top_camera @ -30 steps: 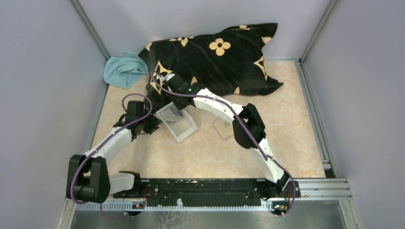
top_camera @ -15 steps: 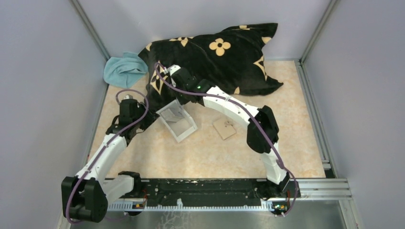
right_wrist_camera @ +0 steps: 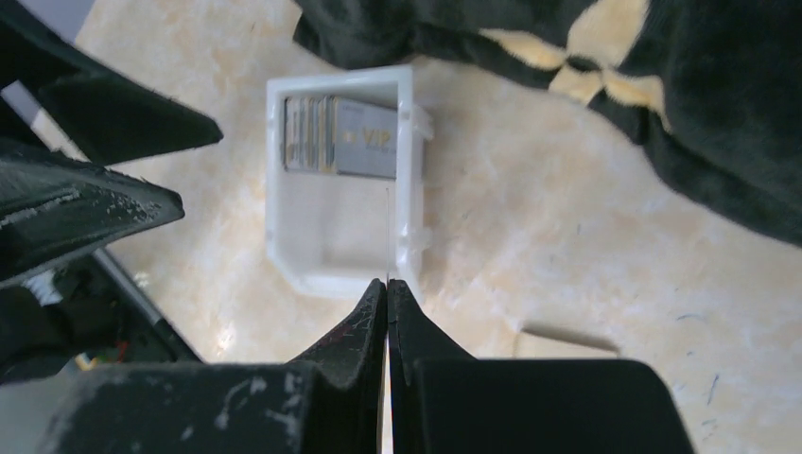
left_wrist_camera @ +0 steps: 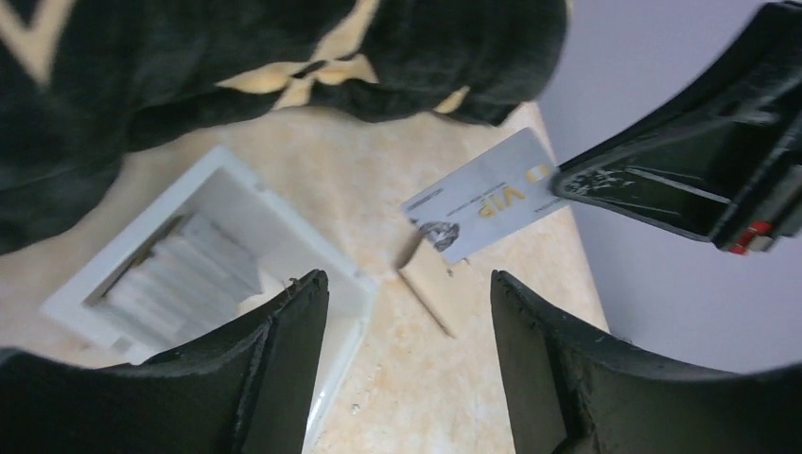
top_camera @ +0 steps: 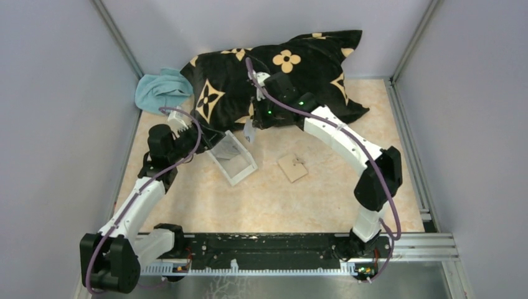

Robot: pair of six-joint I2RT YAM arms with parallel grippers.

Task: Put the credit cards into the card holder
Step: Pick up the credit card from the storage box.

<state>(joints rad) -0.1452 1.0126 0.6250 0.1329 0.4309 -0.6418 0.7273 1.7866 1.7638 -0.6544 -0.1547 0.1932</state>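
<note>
while the right gripper [right_wrist_camera: 388, 284] pinches one credit card [left_wrist_camera: 482, 194], the card holder [top_camera: 292, 167] lies flat on the table [top_camera: 268, 205]

as the overhead view shows it, the right arm reaches across the table toward the black pillow with tan flowers [top_camera: 280, 65], its fingers pressed tight together on the card. its own wrist camera sees that card edge-on, a thin line running out from the fingertips. the left wrist view shows the card's face: silvery, printed "vip", gripped by one short end and hanging in the air clear of the table. it sits over or just beside the rim of the clear tray [right_wrist_camera: 331, 276], on the side nearer the holder; which of the two cannot be told.

more cards [right_wrist_camera: 355, 149] stand packed at the far end of the tray, the front one also marked "vip".

the left gripper [left_wrist_camera: 407, 284] hovers at the tray's other side, close to the pillow's corner. its fingers [left_wrist_camera: 284, 359] are spread wide with nothing between them.

the card holder, small and tan, rests on the table to the right of the tray, apart from it, and neither gripper touches it. no card lies on it.

a light blue cloth [top_camera: 159, 90] is bunched in the far left corner against the pillow.
</note>
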